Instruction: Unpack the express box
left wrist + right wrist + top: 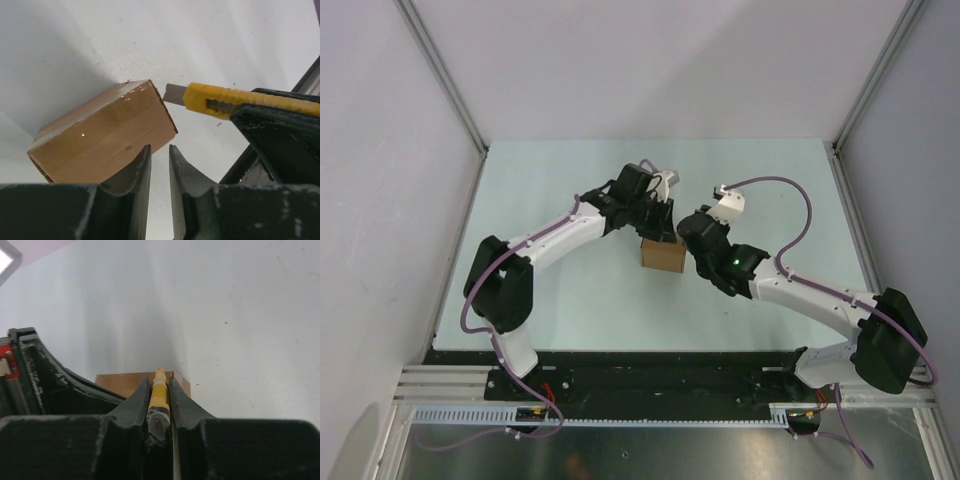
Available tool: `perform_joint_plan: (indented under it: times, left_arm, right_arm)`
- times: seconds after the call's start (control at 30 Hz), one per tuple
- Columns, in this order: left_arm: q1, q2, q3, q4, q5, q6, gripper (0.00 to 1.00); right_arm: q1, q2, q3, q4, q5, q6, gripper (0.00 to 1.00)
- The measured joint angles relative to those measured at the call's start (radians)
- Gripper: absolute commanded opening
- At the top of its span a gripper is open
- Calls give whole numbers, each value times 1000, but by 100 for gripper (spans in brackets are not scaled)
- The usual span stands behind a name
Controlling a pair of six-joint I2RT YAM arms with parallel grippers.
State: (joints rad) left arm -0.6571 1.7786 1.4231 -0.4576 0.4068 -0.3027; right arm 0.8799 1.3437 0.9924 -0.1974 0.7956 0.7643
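Note:
The express box (662, 256) is a small brown cardboard box, taped shut, in the middle of the table. In the left wrist view the express box (105, 132) lies just ahead and left of my left gripper (160, 150), whose jaws are nearly together with only table between them; its left finger overlaps the box's near edge. My right gripper (160, 385) is shut on a yellow utility knife (159, 390). In the left wrist view the knife (225, 100) has its blade (174, 93) out, just off the box's right top corner. In the top view both grippers (658, 228) (686, 234) crowd over the box.
The pale green table (550, 190) is enclosed by white walls with metal frame posts (440, 75) at the back corners. The arm bases and a black rail (650, 370) line the near edge. A purple cable (790, 195) loops off the right arm.

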Motion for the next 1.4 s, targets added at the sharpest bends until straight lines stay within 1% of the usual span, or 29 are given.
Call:
perform_joint_plan:
  times: [0.13,0.37,1.4]
  left_arm:
    - [1,0,-15,4,-27,-1,23]
    - [1,2,-61,7,-56,-10,22]
    - [3,2,-68,23,-60,-13,22]
  right_arm:
    - [2,10,0,-34,31,31,0]
    - [1,33,1,-42,57,45,0]
    - [-20,70,1,1,18,25,0]
